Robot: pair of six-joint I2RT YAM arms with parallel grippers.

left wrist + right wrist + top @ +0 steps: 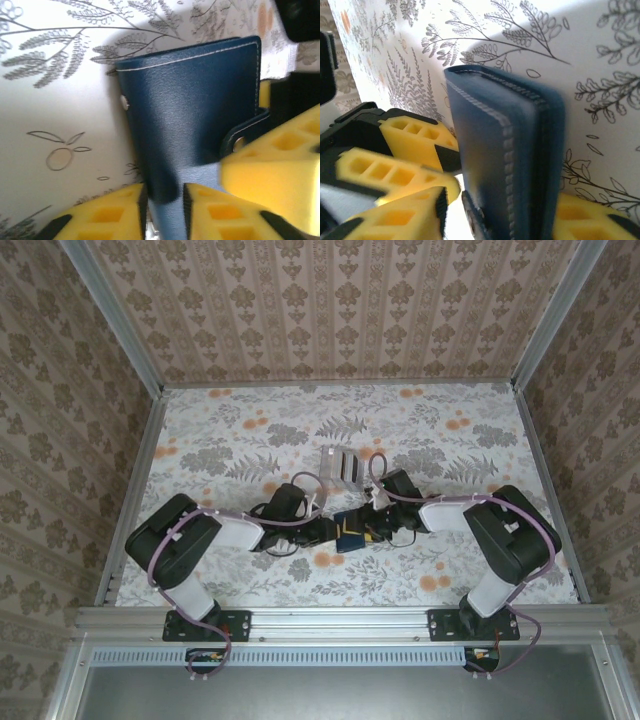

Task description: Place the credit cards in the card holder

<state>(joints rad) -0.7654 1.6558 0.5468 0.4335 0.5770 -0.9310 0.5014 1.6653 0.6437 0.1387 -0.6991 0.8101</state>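
Observation:
The card holder (350, 531), a navy-blue folded wallet with pale stitching, lies with its broad cover up at the table's middle, between both grippers. My left gripper (326, 530) is part open around its lower edge (165, 210), yellow fingers (100, 220) on either side. My right gripper (502, 200) straddles the card holder (500, 150) from the other side. Its left finger (405, 217) stands off the cover with a bright gap, where the snap strap (472, 215) hangs. A pale grey striped object sits on the table beyond the grippers.
The floral table (250, 430) is walled by patterned panels on three sides, with metal rails along the edges. Both arms reach inward from the near corners. The right gripper's blurred yellow finger (272, 170) crowds the wallet's strap (245, 132) in the left wrist view.

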